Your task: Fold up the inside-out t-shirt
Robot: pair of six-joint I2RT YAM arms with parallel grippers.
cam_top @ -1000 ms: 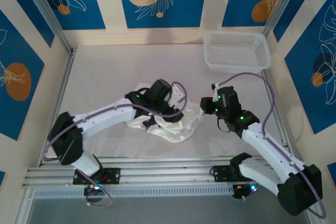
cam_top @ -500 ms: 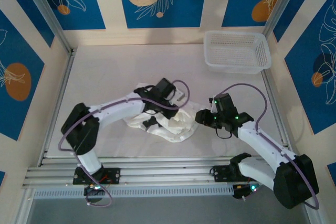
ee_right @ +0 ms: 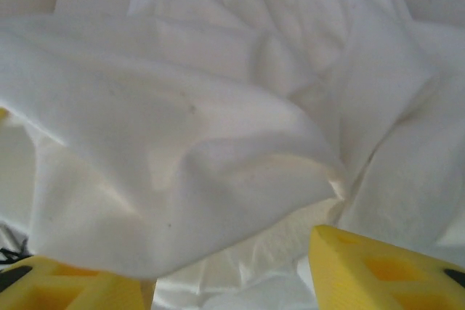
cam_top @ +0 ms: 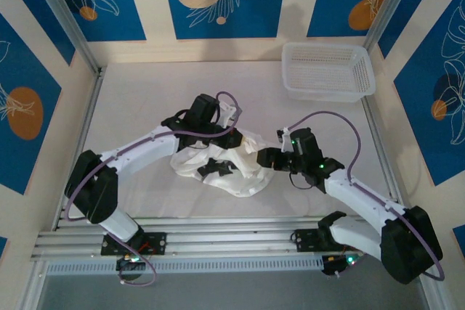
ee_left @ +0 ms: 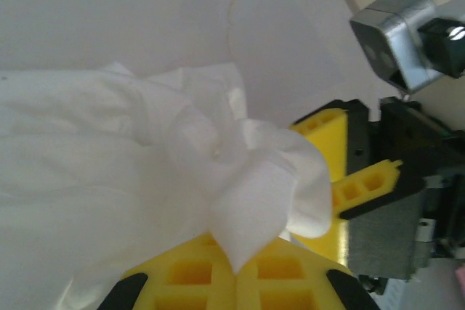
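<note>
- The table (cam_top: 145,107) was the biggest thing. Most of its pale top was bare.
- The inside-out t-shirt (cam_top: 247,172) lay in a crumpled white heap in the middle of the top view, a little toward the bottom. It was not flat. No neat fold could be seen in it. I could not tell which side of the cloth faced out.
- The white basket (cam_top: 327,91) sat in the upper right of the top view, well apart from the shirt.
- The left gripper (ee_left: 236,270) was clamped on a bunch of the shirt's cloth. In the left wrist view the cloth stuck up from between its yellow fingers.
- The right gripper (ee_right: 218,281) had its yellow fingers wide apart and gripped nothing. It was right up against the heap, with cloth draped over the gap.
- I think the job had hardly begun. The shirt had to be spread flat first, then folded.
</note>
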